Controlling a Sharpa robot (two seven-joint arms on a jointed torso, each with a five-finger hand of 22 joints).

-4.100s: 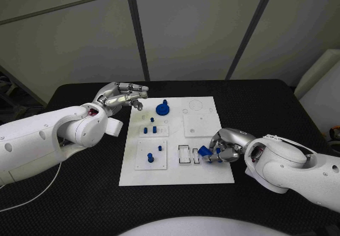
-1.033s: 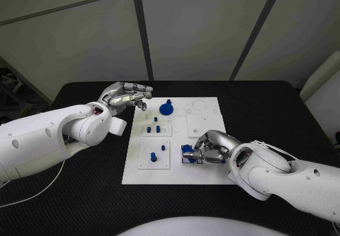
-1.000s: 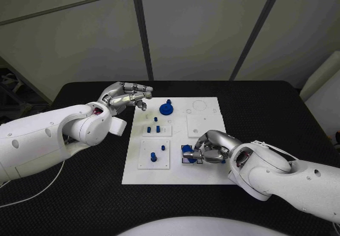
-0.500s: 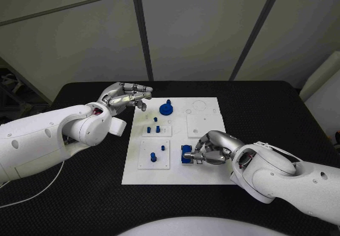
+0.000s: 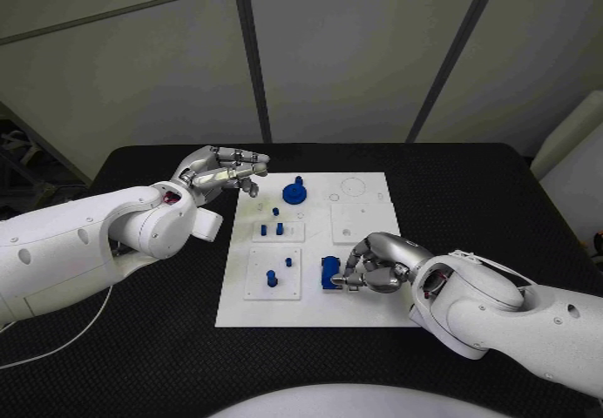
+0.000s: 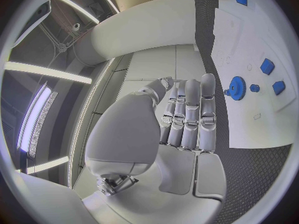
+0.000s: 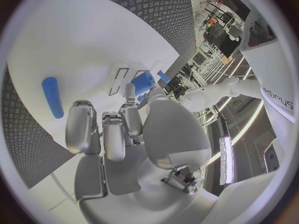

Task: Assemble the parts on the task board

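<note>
**Right hand presses blue block at the board's lower middle**

Head view: the white task board [image 5: 315, 300] lies in the middle of the black table [image 5: 503, 192]. The right hand [image 5: 375, 264], entering from the lower right, has its fingers curled in beside a blue block [image 5: 329, 272] that stands at the board's lower centre, only its thumb tip touching it. The left hand [image 5: 224, 171] hovers off the board's upper left corner, fingers curled in on nothing. A round blue gear [image 5: 294, 192] sits near the board's top, two small blue pegs [image 5: 272, 230] stand in a plate left of centre, and another peg [image 5: 270, 279] stands in the lower left plate.

Left wrist view: the left hand [image 6: 187, 119] shows its fingers pressed side by side and empty, a detail the head view leaves vague. The gear [image 6: 236, 88] and two blue pieces lie on the board at the right of the circle.

Right wrist view: the right hand [image 7: 118, 129] reaches to the block [image 7: 144, 82] at its thumb tip; a loose blue bar [image 7: 52, 97], lying at the left of the circle, is hidden from the head camera.

Compared with four seconds ago, the right hand and its block have shifted left across the board, from its right edge to the slots at lower centre; the left hand is unchanged.
</note>
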